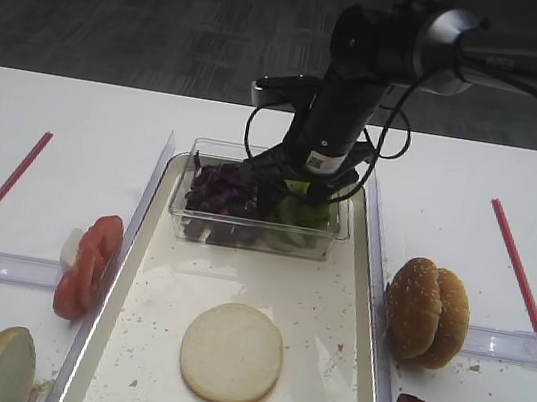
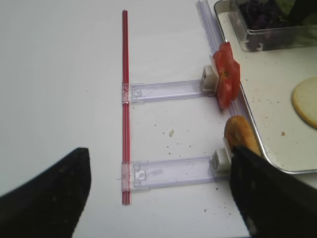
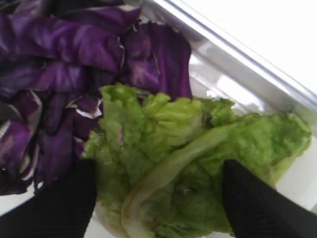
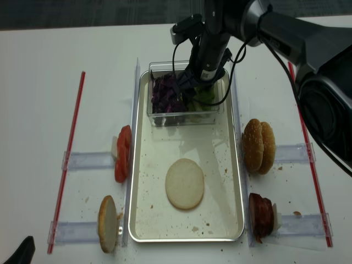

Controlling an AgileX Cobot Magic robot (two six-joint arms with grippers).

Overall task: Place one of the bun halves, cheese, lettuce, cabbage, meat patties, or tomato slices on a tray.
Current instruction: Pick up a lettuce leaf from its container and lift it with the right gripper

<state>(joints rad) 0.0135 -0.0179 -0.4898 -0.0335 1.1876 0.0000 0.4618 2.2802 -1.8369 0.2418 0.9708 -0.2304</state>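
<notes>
R gripper [image 3: 158, 198] jaws wide — straddling lettuce [image 3: 193, 153], in tub [image 1: 243, 233]

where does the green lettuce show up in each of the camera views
Exterior high: lettuce in the right half of the clear tub, upper middle, under the right tool.
Right wrist: lettuce fills the lower middle, between the two dark fingers.
Left wrist: a green sliver at the top right corner may be it; cannot tell.
Realsense: lettuce in the tub, top middle.
Shared landmark: the purple cabbage beside it.
</notes>
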